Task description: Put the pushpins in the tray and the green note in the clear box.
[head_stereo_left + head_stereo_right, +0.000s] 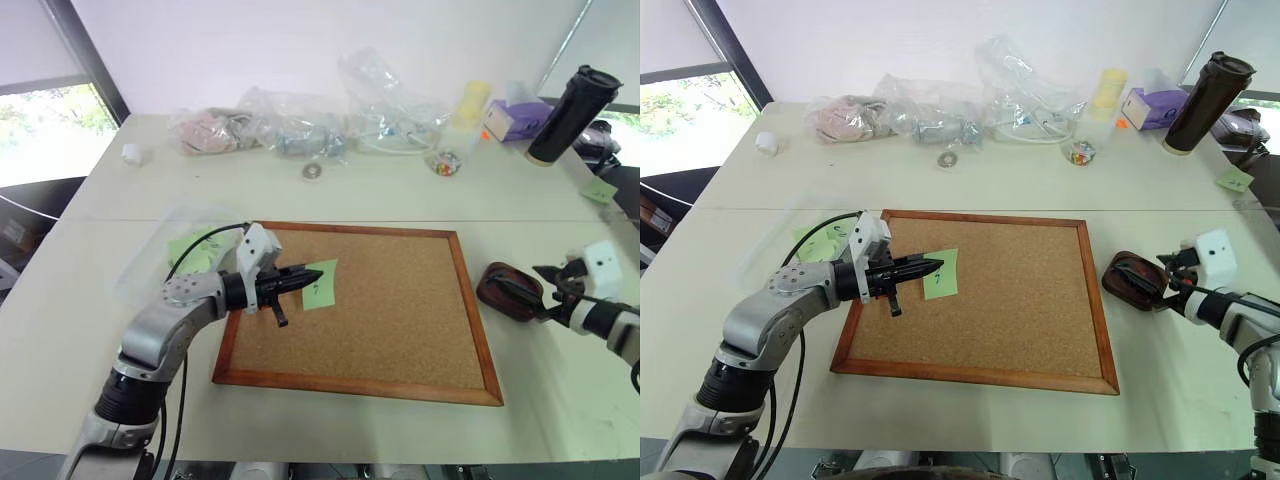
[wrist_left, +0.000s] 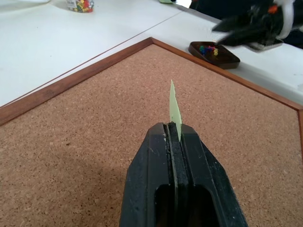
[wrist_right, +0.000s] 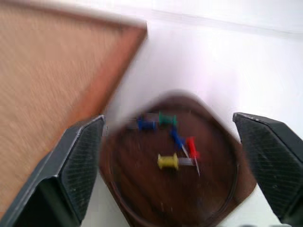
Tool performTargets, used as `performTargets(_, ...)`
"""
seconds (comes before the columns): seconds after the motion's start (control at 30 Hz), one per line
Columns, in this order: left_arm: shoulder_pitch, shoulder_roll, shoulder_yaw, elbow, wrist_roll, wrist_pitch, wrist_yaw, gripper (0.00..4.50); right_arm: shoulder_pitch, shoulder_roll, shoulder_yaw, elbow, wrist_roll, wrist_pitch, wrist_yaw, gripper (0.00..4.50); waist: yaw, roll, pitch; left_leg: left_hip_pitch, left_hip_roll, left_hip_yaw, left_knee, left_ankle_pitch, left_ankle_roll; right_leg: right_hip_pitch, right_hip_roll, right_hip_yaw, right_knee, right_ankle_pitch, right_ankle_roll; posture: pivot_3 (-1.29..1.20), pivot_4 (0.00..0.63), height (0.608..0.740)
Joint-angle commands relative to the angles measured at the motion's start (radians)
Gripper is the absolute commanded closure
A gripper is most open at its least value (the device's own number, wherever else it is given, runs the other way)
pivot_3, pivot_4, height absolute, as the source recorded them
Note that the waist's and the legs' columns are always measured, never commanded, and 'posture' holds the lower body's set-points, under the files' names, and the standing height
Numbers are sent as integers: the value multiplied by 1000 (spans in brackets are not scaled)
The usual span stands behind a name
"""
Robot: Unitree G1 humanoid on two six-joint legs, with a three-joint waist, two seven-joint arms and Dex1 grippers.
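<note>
The left gripper pinches the green note edge-on above open corkboard. The right gripper's fingers spread wide around the tray, pushpins inside. The clear box lies behind the left wrist.

Silver-grey arms — black cables, white wrist blocks, black-fingered left hand.

Corkboard, plastic bags, black tumbler
</note>
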Motion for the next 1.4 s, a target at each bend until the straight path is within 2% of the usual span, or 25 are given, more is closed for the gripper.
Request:
performTargets(0.03,-67,33,69,-75,-40,22,13,4500,-42,-11,-12,-178,150,81,37,37,-1,0,0,0,0,0,0,0,0,0,0,0,0,0,0,0,150,740)
performTargets(0.3,-160,150,249,-124,-85,121,116,4500,-225,12,202,-385,249,179,-4,37,-9,0,0,0,1,-1,-1,0,0,-1,1,-1,0,0,0,0,150,740)
performTargets(0.47,-67,329,458,-57,-136,199,70,4500,-262,-19,333,-463,254,160,80,37,-19,-3,3,-2,1,-2,-1,0,0,-2,0,-1,0,0,0,0,150,740)
performTargets(0.67,17,446,490,104,-77,109,-8,4500,-337,-39,429,-455,224,122,171,37,-14,-3,4,-1,1,-2,-1,0,0,-2,0,-2,0,0,0,0,150,740)
performTargets(0.87,23,438,428,197,-48,68,-43,4500,-362,-32,502,-411,145,58,196,37,-16,-4,5,-2,0,-2,-2,0,0,-3,-2,-2,0,0,0,0,150,740)
performTargets(0.9,30,427,410,213,-46,62,-57,3798,-364,-26,509,-404,135,49,194,0,-16,-4,5,-2,0,-2,-2,0,0,-3,-2,-2,0,0,0,0,150,740)
performTargets(0.93,39,420,394,231,-41,54,-72,3507,-367,-21,514,-399,127,43,192,0,-17,-4,5,-2,0,-2,-2,0,0,-4,-2,-2,0,0,0,0,150,740)
performTargets(1.0,52,416,368,270,-15,26,-89,2579,-368,-13,521,-392,117,34,189,0,-18,-4,5,-2,0,-2,-2,0,0,-4,-2,-2,0,0,0,0,150,740)
performTargets(1.17,43,470,342,302,3,-5,-173,33,-341,-25,527,-384,69,13,191,0,-19,-5,5,-7,0,-2,-1,0,0,-9,-1,-2,1,0,0,0,150,740)
performTargets(1.4,6,544,366,177,-84,48,-278,33,-288,-77,494,-389,38,-7,217,0,-16,-5,5,-13,0,-2,1,0,-1,-13,-2,-2,2,0,0,0,150,740)
